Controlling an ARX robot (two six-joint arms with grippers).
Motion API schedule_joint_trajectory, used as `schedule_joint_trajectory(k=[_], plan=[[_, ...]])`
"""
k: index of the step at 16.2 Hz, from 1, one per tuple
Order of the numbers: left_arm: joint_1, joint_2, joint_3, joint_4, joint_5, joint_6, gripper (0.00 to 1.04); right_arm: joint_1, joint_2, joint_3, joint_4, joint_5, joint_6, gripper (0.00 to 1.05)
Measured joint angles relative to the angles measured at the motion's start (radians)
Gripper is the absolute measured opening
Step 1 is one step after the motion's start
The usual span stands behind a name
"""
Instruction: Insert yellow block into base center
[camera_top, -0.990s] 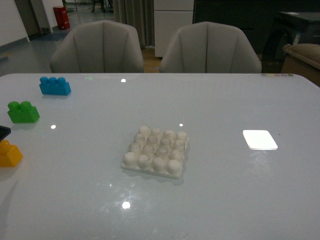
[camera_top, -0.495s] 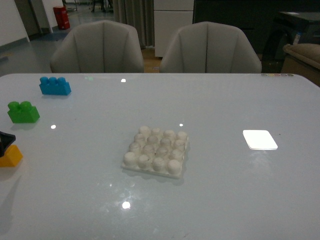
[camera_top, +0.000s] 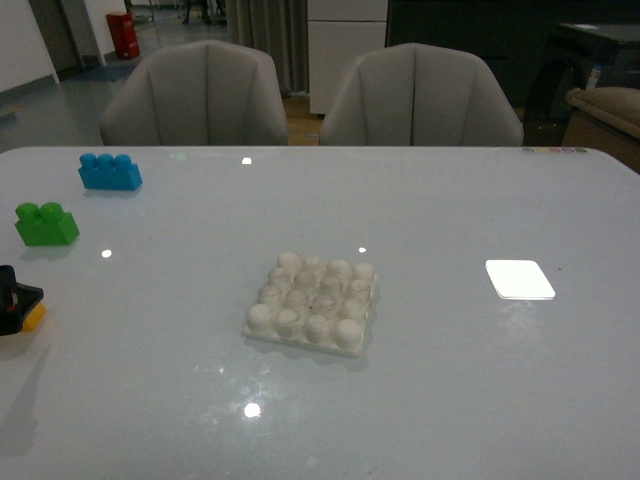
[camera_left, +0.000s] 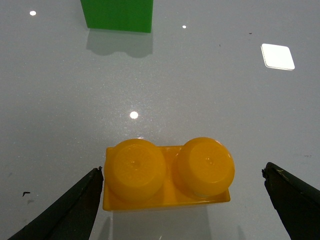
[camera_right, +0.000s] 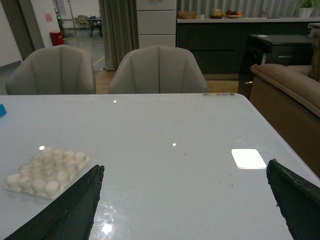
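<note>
Left claw (camera_left: 182, 172), jaws wide apart, astride yellow block (camera_left: 167, 176).

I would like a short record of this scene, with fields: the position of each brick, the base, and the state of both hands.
yellow block: on the table, at its left side, not yet lifted
left hand: open, one finger on each side of the yellow block
right hand: open, holding nothing
base: middle of the table, all studs bare
green brick: left side, beyond the yellow block
blue brick: farther back than the green brick
white rectangle: flat, right of the base
</note>
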Motion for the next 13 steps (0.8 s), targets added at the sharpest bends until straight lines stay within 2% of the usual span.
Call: schedule_joint_trajectory(k=[5,6,7,11,13], plan=[[-0.003,0.000,0.000,0.011,-0.003,0.003,0.96,0.000,0.000,0.000,0.000,0.000,0.000,0.98],[-0.005,0.000,0.000,0.020,-0.010,0.003,0.66,0.000,0.000,0.000,0.000,0.000,0.000,0.98],[-0.012,-0.005,0.000,0.028,-0.016,0.006,0.57,0.000,0.000,0.000,0.000,0.000,0.000,0.98],[-0.162,-0.204,-0.071,-0.003,-0.040,-0.025,0.57,0.000,0.000,0.000,0.000,0.000,0.000,0.98],[-0.288,-0.290,-0.111,-0.035,-0.093,-0.037,0.57,0.000,0.000,0.000,0.000,0.000,0.000,0.98]])
